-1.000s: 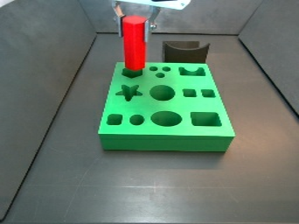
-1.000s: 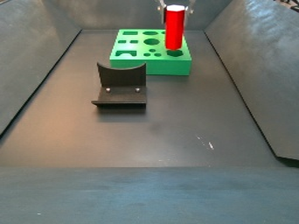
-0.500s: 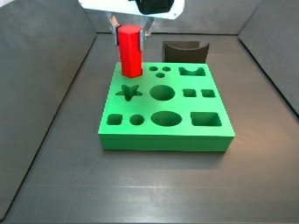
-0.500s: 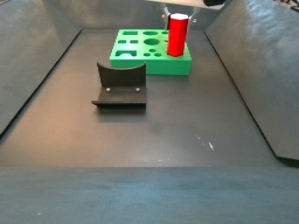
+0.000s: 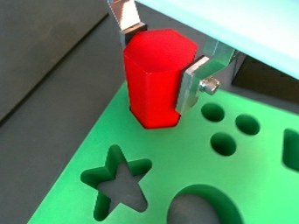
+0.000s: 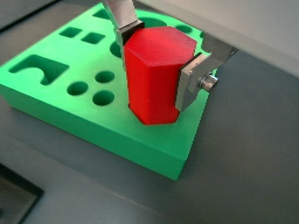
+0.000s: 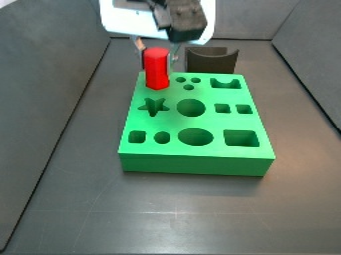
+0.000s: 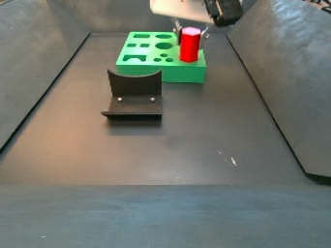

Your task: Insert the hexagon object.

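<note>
Gripper (image 5: 158, 48) clenched on upright red hexagon object (image 5: 155, 77), its base in the green board (image 5: 251, 179)

Both side views look down from opposite ends at the green board (image 7: 197, 127); wrist views sit close above it.

Lab test rig: dark grey walled bin floor (image 8: 168, 165), black L-shaped fixture (image 8: 132, 94), silver-fingered gripper (image 7: 158, 45) above green cut-out board (image 7: 196, 125).
</note>
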